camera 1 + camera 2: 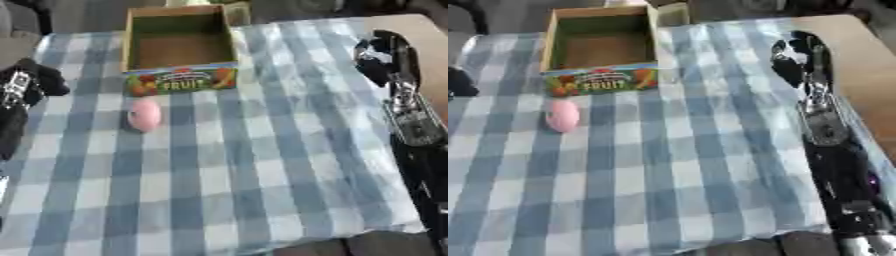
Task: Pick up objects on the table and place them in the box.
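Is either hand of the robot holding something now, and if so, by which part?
Nothing is held. The pink egg-shaped object lies alone on the checked tablecloth before the fruit box. The left hand and right hand are both away from it.

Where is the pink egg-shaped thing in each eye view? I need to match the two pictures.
Left eye view: the pink egg-shaped thing lies left of centre on the checked cloth, just below the box's front left corner.
Right eye view: same spot on the cloth, but further left in the picture.
Shared landmark: the FRUIT label on the box front.
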Controlling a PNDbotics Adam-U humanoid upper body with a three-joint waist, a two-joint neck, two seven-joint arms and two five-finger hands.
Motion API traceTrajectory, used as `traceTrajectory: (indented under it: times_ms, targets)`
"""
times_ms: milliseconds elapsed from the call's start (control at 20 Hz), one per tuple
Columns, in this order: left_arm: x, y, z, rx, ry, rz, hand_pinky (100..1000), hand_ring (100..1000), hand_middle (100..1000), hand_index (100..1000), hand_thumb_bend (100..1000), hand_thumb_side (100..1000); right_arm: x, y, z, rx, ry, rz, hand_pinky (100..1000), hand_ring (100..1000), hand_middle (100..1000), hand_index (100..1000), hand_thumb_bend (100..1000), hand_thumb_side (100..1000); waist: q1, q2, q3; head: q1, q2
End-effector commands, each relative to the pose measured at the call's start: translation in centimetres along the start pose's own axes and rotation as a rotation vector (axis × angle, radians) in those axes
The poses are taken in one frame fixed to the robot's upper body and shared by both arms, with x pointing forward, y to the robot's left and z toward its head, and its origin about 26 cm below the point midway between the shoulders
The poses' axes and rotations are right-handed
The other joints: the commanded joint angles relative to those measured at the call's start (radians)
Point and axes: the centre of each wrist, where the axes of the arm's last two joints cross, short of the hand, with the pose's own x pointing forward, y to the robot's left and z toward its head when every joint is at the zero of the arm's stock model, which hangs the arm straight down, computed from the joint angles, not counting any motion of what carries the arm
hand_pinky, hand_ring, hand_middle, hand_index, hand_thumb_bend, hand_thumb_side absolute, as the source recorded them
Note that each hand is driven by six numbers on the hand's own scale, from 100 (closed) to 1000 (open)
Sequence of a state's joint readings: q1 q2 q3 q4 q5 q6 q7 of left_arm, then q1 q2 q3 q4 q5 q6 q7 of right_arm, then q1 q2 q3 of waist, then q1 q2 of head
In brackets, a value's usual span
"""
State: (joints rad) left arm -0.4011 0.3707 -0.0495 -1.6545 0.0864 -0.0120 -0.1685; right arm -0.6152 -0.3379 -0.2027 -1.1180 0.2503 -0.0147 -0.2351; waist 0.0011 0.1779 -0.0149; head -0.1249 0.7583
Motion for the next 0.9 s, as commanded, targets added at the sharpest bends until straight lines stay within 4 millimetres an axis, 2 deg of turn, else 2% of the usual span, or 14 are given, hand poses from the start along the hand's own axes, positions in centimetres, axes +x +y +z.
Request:
traceTrajectory:
  times_ms: [50,200,350,450,650,900]
  targets:
    - [1.2,1.2,-1.0,-0.071,-0.042,-0.124,713,593,566,727,100,686,0.9,-0.6,-0.6,-0.007,-0.034,0.003,486,831,707,822,100,295,0.001,-0.020,-0.004,0.004,-0.005]
    - [2.0,1.7,-2.0,-0.170,-0.070,-0.237,713,601,578,747,132,606,0.9,-0.5,-0.5,-0.003,-0.034,0.004,486,832,707,822,100,295,0.003,-0.021,-0.007,0.005,-0.003]
    - [2.5,2.0,-2.9,-0.272,-0.086,-0.364,715,613,597,768,216,476,0.9,-0.4,-0.5,0.001,-0.033,0.005,486,832,707,822,100,295,0.004,-0.022,-0.011,0.005,-0.001]
    - [2.8,2.1,-3.7,-0.347,-0.086,-0.458,713,617,602,776,260,423,0.9,-0.4,-0.4,0.005,-0.032,0.006,486,833,708,822,100,295,0.005,-0.023,-0.014,0.006,-0.001]
    - [2.9,2.2,-5.0,-0.430,-0.072,-0.617,709,626,609,785,333,357,0.8,-0.2,-0.4,0.011,-0.032,0.007,487,833,708,821,100,295,0.006,-0.026,-0.019,0.007,0.001]
    - [1.9,1.4,-6.1,-0.479,-0.039,-0.755,709,638,620,790,388,349,0.8,-0.1,-0.3,0.014,-0.031,0.009,487,833,708,821,100,296,0.007,-0.027,-0.025,0.006,0.003]
